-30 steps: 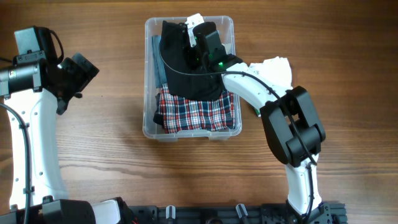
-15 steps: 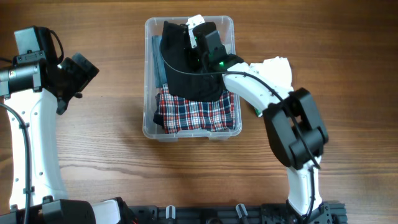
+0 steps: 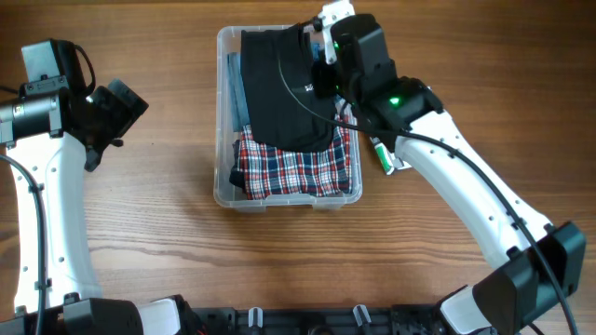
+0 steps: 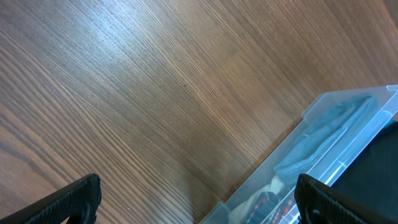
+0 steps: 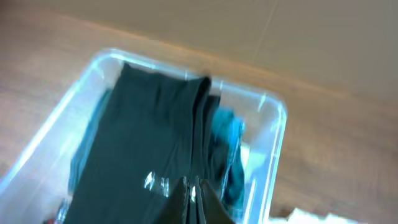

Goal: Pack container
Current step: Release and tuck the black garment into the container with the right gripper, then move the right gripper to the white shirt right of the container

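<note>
The clear plastic container (image 3: 220,191) stands at the back middle of the table. It holds a black garment (image 3: 279,93) spread on top, a plaid garment (image 3: 289,172) at the front and blue cloth (image 3: 233,88) along the left wall. My right gripper (image 3: 323,73) hangs above the container's back right part. In the right wrist view its fingers (image 5: 198,186) are pressed together above the black garment (image 5: 149,143). My left gripper (image 3: 116,112) is open and empty over bare wood, left of the container (image 4: 323,168).
A white and green item (image 3: 387,156) lies on the table just right of the container, partly under my right arm. Bare wood lies in front and to the left. The arm bases stand at the front edge.
My right gripper has risen out of the container and moved back and to the right, uncovering the black garment. The left arm has not moved.
</note>
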